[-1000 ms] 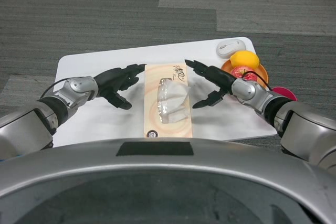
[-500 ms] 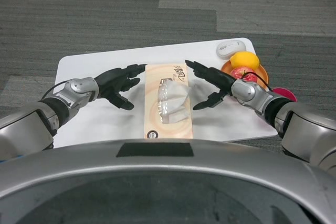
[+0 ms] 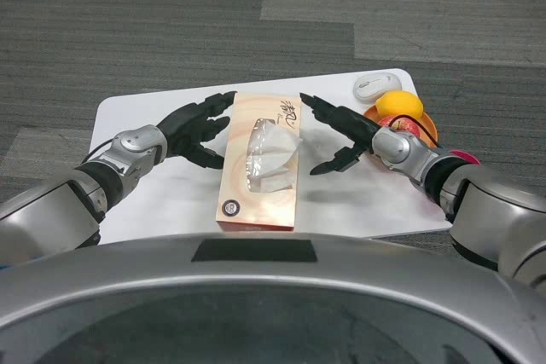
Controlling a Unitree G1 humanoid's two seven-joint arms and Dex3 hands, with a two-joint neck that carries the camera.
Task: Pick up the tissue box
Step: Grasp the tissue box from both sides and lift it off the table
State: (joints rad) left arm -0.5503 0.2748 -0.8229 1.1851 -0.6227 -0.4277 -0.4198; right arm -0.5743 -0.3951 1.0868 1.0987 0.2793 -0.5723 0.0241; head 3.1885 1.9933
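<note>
The tissue box [image 3: 260,162] is sitting lengthwise in the middle of the white tabletop [image 3: 162,202], a tuft of tissue showing through its clear slot; the left hand [image 3: 198,128] is pressing its spread fingers against the box's left side near the far end; the right hand [image 3: 339,132] is flanking the opposite side, fingers apart, though whether it is touching the box is unclear; behind it an orange plate [image 3: 424,124] is carrying fruit, and a white mouse [image 3: 375,86] is lying near the far edge.
</note>
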